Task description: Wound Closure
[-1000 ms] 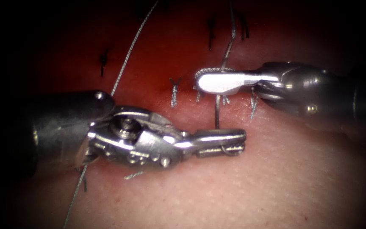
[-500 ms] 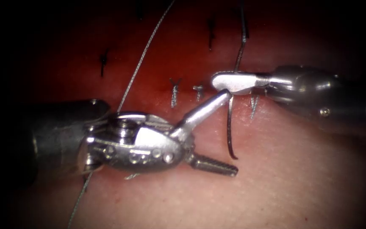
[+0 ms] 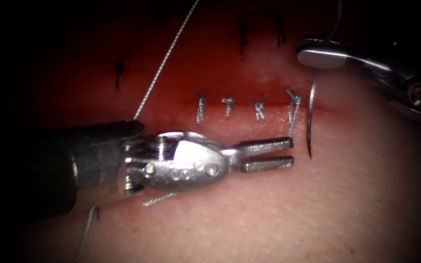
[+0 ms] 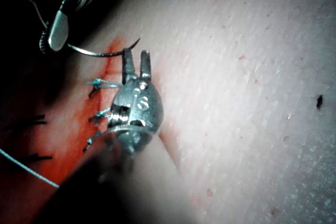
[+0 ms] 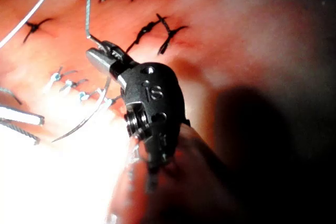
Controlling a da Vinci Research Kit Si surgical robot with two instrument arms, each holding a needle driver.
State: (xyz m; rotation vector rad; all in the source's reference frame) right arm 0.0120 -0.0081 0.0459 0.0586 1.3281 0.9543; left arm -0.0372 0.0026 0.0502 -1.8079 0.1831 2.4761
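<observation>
Evidently the needle (image 3: 311,113) has changed hands: a second ago the left end effector (image 3: 292,154) gripped its tip; now it lies slightly parted and empty at frame centre. The right end effector (image 3: 305,53), upper right, is clamped on the needle's thread end and has lifted it clear of the tissue (image 3: 278,214), right of four knotted stitches (image 3: 244,104). No containers present.

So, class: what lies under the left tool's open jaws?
Bare tissue shows beneath the left tool; its jaws hold nothing. The strip directly under them is covered.
</observation>
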